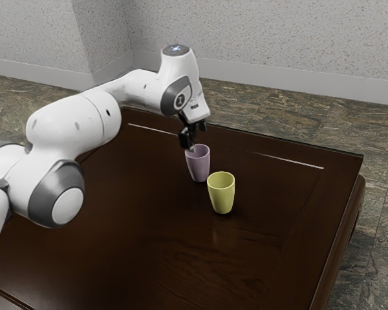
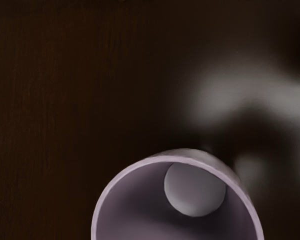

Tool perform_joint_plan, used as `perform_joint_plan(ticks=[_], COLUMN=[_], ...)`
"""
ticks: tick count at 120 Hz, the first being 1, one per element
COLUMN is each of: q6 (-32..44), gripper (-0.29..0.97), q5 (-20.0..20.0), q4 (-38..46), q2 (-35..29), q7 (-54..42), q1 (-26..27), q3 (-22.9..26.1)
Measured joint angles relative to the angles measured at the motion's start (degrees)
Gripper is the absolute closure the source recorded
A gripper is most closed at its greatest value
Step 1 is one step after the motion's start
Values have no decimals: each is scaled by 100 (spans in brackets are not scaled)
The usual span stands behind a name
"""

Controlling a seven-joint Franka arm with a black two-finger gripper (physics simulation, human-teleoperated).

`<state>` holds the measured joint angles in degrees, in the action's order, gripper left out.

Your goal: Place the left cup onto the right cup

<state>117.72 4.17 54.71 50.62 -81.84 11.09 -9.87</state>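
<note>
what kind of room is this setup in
Likely a rendered indoor room, more living room than lab: a dark wooden table bearing a purple cup and a yellow cup, a marbled stone floor, and a rough plaster wall with a pale baseboard.

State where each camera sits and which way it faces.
Exterior view: beside the arm, looking down across the table at the purple cup and yellow cup; arm and pincer show.
Wrist view: above the pincer, looking straight down into the purple cup; a blurred pale patch may be the arm's reflection.
Shared: purple cup and table.
</note>
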Motion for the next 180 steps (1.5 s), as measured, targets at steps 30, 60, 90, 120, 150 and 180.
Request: perform_joint_plan(ticks=[30, 60, 90, 120, 150, 180], q6=[195, 255, 270, 231, 37, -423], gripper=[6, 40, 70, 76, 77, 78], q5=[96, 132, 164, 201, 261, 352], q4=[-2, 18, 40, 57, 107, 279], q2=[183, 252, 305, 266, 74, -408], q7=[-272, -452, -571, -641, -668, -645], q1=[4, -36, -28, -27, -28, -30], q3=[-19, -57, -67, -73, -90, -139])
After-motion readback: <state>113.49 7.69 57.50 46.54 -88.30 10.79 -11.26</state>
